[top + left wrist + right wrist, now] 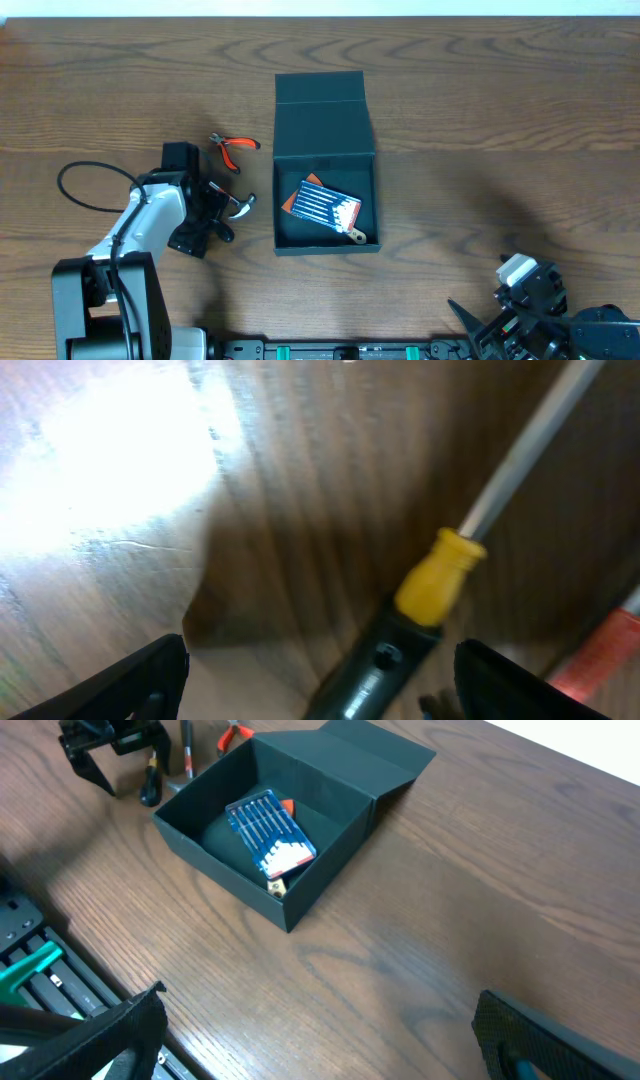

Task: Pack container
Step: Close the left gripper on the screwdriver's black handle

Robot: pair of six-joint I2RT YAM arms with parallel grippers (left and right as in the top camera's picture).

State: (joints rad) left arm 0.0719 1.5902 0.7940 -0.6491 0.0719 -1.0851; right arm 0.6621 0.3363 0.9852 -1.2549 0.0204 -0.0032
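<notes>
We kept the left gripper (320, 660) spread astride the screwdriver (435, 575), bound for the container (325, 170); right gripper (315, 1010) parked, jaws apart

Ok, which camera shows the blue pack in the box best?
Right wrist: the blue pack lies large and unobstructed inside the box. Overhead also shows it whole, but smaller. Left wrist doesn't show it at all.
</notes>
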